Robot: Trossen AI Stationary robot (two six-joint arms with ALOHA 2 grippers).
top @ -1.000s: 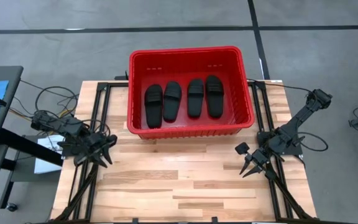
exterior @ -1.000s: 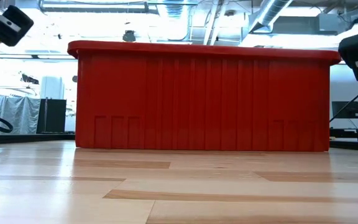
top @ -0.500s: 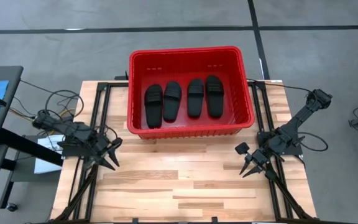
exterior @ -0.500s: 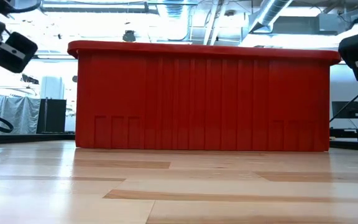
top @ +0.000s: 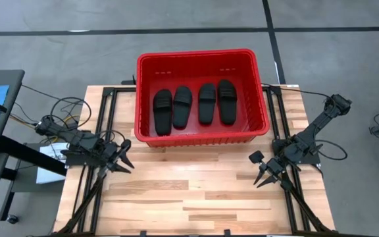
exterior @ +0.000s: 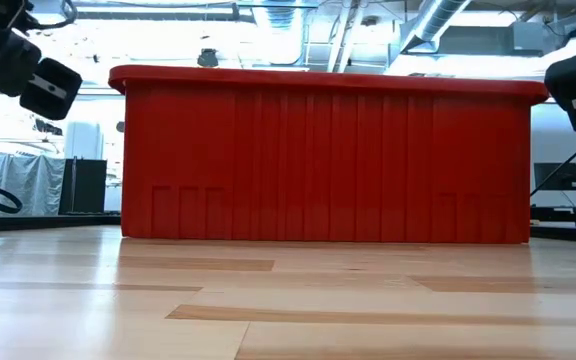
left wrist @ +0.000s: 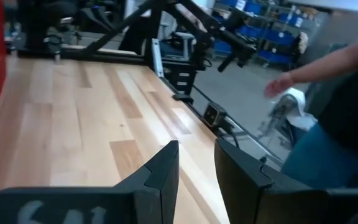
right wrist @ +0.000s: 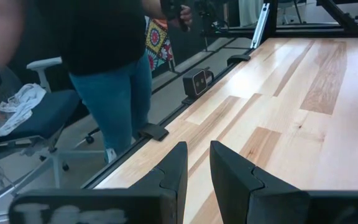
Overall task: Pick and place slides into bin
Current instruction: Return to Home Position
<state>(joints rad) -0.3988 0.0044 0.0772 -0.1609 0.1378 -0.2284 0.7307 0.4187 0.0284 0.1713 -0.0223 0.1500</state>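
Four black slides (top: 195, 105) lie side by side, soles down, on the floor of the red bin (top: 196, 54). The bin stands on the far middle of the wooden table and fills the low view (exterior: 328, 160), where its wall hides the slides. My left gripper (top: 124, 161) hovers by the table's left edge, near the bin's near-left corner. It is empty, with a narrow gap between its fingers (left wrist: 196, 163). My right gripper (top: 263, 176) waits near the table's right edge, also empty and narrowly open (right wrist: 199, 160).
Black frame rails (top: 101, 131) run along the table's left and right edges. Bare wood (top: 189, 191) lies between the bin and the near edge. A person (right wrist: 110, 56) stands beside the table by an office chair (right wrist: 36, 112); a person's hand (left wrist: 281, 84) shows beyond the table.
My left gripper has swung toward the table's right edge, closer to the bin's near-left corner, and has come a little lower. The slides and the bin have not moved.
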